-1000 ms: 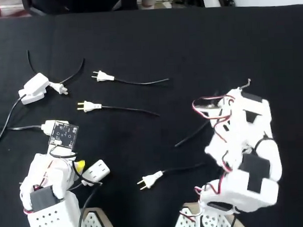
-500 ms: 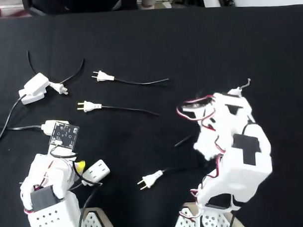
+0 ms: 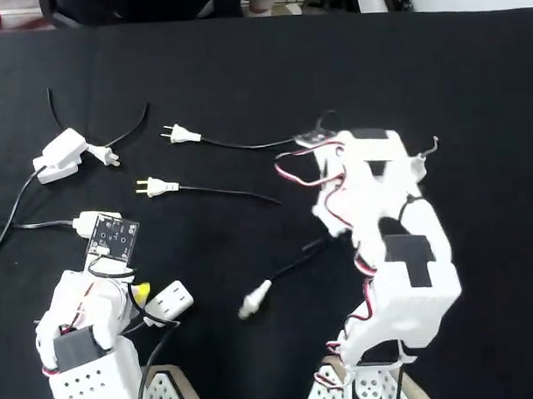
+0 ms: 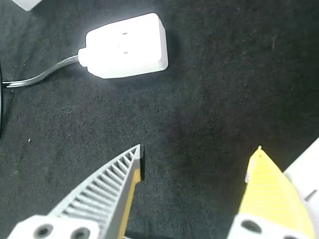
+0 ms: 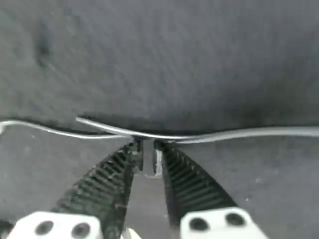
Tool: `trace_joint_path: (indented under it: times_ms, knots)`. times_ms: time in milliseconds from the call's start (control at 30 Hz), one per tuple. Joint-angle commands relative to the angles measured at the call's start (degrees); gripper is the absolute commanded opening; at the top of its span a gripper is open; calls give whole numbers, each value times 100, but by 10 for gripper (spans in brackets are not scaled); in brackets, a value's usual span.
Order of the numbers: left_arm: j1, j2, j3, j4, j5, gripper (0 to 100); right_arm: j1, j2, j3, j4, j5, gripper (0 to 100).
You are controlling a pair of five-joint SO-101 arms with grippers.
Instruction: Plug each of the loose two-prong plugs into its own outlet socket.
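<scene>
The right arm has swung forward and to the left over the black cloth table. Its pincer, narrowed to a slit, pinches a thin glossy cord, and the white plug has been dragged and turned from where it lay near the front edge. The left pincer, one ribbed finger grey and one yellow, is spread wide and hangs near a smooth, rounded white socket.

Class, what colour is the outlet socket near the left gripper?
The outlet socket is white; the left wrist view shows it best.
</scene>
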Motion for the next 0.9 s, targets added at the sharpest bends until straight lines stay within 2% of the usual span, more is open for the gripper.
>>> trace_joint_path:
  times_ms: [0, 133, 233, 433, 700, 800, 867]
  knots:
    - [66, -44, -40, 0, -26, 332, -536, -22, -338, -264, -360, 56]
    - [66, -44, -40, 0, -26, 332, -1073, -22, -321, -826, -826, 56]
    - [66, -44, -40, 0, -26, 332, -1380, -75, -347, -730, -1134, 56]
    - [66, -44, -40, 0, -26, 332, -1512, -75, -866, 211, -1547, 56]
    - [48, -44, -40, 0, -26, 332, -1530, -66, -1771, 1284, -1547, 55]
    - [48, -44, -40, 0, -26, 332, -1582, -22, -1789, 2127, -1547, 56]
    - [48, -44, -40, 0, -26, 332, -1758, -22, -1657, 2189, -1653, 57]
